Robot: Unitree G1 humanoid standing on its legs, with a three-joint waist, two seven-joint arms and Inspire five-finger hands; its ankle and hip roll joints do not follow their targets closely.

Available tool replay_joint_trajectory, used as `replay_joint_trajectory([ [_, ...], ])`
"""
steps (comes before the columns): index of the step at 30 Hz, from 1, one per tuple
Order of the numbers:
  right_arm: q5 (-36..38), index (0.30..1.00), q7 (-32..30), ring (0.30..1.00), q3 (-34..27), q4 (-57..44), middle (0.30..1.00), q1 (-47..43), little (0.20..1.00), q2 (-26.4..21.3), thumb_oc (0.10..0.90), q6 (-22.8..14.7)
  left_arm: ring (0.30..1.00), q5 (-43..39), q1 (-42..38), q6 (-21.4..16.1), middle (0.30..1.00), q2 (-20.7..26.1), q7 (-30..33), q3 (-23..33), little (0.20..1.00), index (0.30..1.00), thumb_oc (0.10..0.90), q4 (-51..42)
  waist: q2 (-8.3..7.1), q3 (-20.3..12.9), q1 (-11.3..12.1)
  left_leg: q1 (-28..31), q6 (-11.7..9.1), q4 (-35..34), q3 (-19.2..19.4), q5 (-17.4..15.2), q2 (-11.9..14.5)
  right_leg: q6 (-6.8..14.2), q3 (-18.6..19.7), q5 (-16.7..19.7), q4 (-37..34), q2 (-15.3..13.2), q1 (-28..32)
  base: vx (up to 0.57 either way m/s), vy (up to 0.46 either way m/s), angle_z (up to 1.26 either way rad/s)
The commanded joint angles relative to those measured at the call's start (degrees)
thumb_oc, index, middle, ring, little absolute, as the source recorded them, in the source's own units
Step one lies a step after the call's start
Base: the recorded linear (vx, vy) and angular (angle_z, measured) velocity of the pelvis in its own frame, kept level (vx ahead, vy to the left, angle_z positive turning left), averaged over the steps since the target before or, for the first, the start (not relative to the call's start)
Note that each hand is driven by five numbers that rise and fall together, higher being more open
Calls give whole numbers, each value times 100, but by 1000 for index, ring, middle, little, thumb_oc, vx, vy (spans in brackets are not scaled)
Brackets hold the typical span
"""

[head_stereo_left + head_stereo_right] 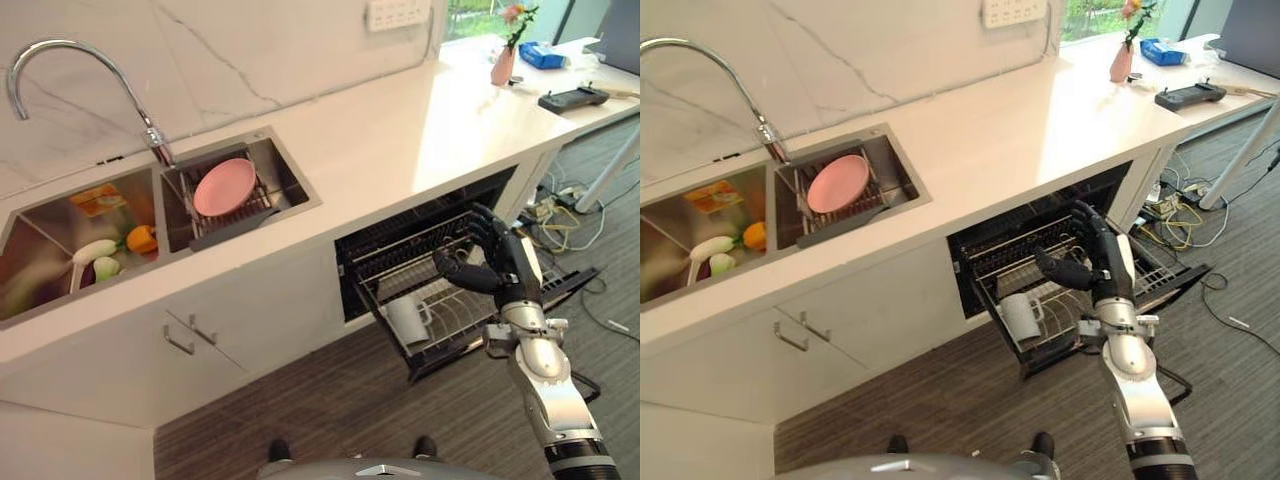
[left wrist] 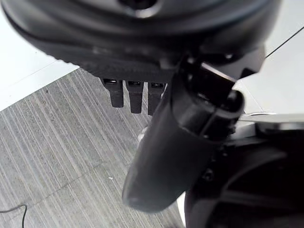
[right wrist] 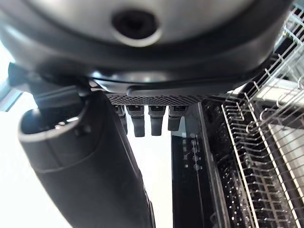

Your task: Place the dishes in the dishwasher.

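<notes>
Risk lies in the reach back to the sink (image 1: 290, 200), where the pink plate (image 1: 224, 186) lies in its rack: the right hand (image 1: 497, 262), relaxed and empty over the dishwasher rack (image 1: 470, 310) beside the white mug (image 1: 407, 318), could clip the wires.

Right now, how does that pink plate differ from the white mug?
The pink plate sits up in the sink's dish rack, lying flat; the white mug stands in the pulled-out dishwasher rack below the counter. The plate is flat and pink; the mug is tall and white, with a handle. Both are dishes resting in wire racks, and neither is held.
</notes>
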Motion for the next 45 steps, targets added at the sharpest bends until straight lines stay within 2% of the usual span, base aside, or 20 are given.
replay_joint_trajectory([
  [1,302,900,522,900,428,-994,900,-695,900,5,800,-594,900,33,-333,-17,900,117,17,-125,900,900,800,-30,-134,-297,170,89,481,-116,-83,-190,-522,213,357,-421,905,-681,34,30,491,13],
  [2,291,900,560,900,495,-991,900,-753,900,27,800,-564,900,-18,-392,-7,900,167,-14,-147,900,900,800,-90,-173,-230,210,159,623,-116,-130,-278,-676,157,430,-301,1375,-859,-109,37,591,28],
  [3,245,900,564,900,659,-943,900,-974,900,114,800,-537,900,-164,-498,12,900,243,-20,-165,900,900,800,-222,-217,-138,309,309,873,-116,-156,-393,-940,169,297,231,2252,-1292,-427,36,469,36],
  [4,244,900,563,900,661,-939,900,-981,900,117,800,-539,900,-165,-501,14,900,245,-21,-162,900,900,800,-223,-232,-131,311,311,882,-116,-150,-393,-960,179,316,225,2275,-1315,-442,102,418,43],
  [5,263,900,560,900,730,-932,900,-1062,900,179,800,-526,900,-232,-520,34,900,285,-7,-146,900,900,800,-243,-221,-135,351,413,921,-116,-178,-544,-1002,238,174,242,2513,-1405,-447,78,301,31],
  [6,264,900,525,900,774,-915,900,-1145,900,229,800,-545,900,-337,-554,73,900,369,37,-118,900,900,800,-240,-240,-72,341,454,1061,-116,-250,-478,-1093,177,54,441,3095,-1410,-623,78,296,38],
  [7,264,900,524,900,776,-912,900,-1149,900,229,800,-547,900,-337,-555,73,900,370,37,-116,900,900,800,-241,-252,-75,347,448,1063,-116,-241,-479,-1106,181,78,426,3128,-1428,-655,36,271,56],
  [8,247,900,531,900,770,-951,900,-1106,900,213,800,-528,900,-346,-551,78,900,390,8,-134,900,900,800,-243,-265,-79,321,471,1085,-116,-322,-456,-1131,62,224,193,3102,-1147,-690,75,138,65],
  [9,243,900,504,900,716,-1026,900,-1104,900,213,800,-520,900,-349,-509,91,900,387,-2,-87,900,900,800,-243,-258,-103,325,536,1097,-116,-375,-492,-1150,85,321,121,3133,-1009,-752,131,157,57],
  [11,235,900,457,900,610,-1057,900,-1155,900,119,800,-566,900,-279,-489,82,900,381,29,-102,900,900,800,-138,-234,-129,287,571,1088,-116,-529,-508,-1174,-53,461,-240,2790,-559,-928,163,60,60],
  [12,185,900,340,900,493,-1047,900,-1222,900,93,800,-610,900,-269,-514,79,900,367,24,-71,900,900,800,-26,-254,-73,209,669,1045,-116,-724,-527,-1190,-89,841,-362,2238,-113,-1134,183,-2,44],
  [13,133,900,286,900,451,-979,900,-1250,900,109,800,-629,900,-207,-510,86,900,380,-5,-53,900,900,800,29,-285,-36,196,750,1035,-116,-814,-563,-1209,-19,1060,-270,2009,-9,-1195,137,-20,22],
  [17,49,900,217,900,311,-1009,900,-1148,900,140,800,-634,900,26,-463,127,900,424,21,81,900,900,800,206,-436,-156,256,786,1020,-116,-900,-652,-1267,17,1013,-231,1461,-16,-843,108,-42,63],
  [21,-352,900,153,900,143,-822,900,-1044,900,-46,800,-509,900,151,-316,140,900,386,-75,107,900,900,800,154,-424,-407,388,789,945,-116,-951,-711,-1137,14,702,-347,1002,79,-466,161,-96,11],
  [25,-704,900,102,900,118,-657,900,-1082,900,-220,800,-405,900,140,-277,152,900,396,-83,80,900,900,800,87,-432,-495,454,812,895,-116,-965,-728,-1049,-25,653,-407,814,186,-293,107,-93,4],
  [28,-1392,900,192,900,220,-405,900,-1263,900,-706,800,-273,900,188,-251,116,900,440,-116,2,900,900,800,-82,-465,-575,545,895,802,-116,-921,-756,-907,-89,610,-490,590,317,-86,99,-130,-2],
  [30,-1517,900,210,900,259,-345,900,-1322,900,-813,800,-258,900,195,-237,113,900,442,-124,-17,900,900,800,-122,-462,-589,559,917,784,-116,-908,-767,-876,-102,612,-498,530,357,-38,62,-82,-3],
  [34,-2213,900,358,900,685,16,900,-1809,900,-1497,800,-199,900,178,-245,72,900,468,-228,-148,900,900,800,-265,-497,-628,648,949,700,-116,-878,-760,-767,-173,596,-532,289,509,125,45,-100,-1],
  [38,-2829,900,450,900,1493,427,900,-2676,900,-2001,800,-209,900,174,-280,45,900,465,-294,-291,900,900,800,-294,-489,-657,725,948,615,-116,-856,-740,-664,-235,597,-596,102,644,239,25,-87,-4],
  [45,-3775,900,512,900,3028,1404,900,-4082,900,-2401,800,-261,900,243,-263,15,900,440,-355,-562,900,900,800,-121,-480,-642,845,912,560,-116,-861,-676,-604,-301,643,-659,102,737,265,6,-55,-1],
])
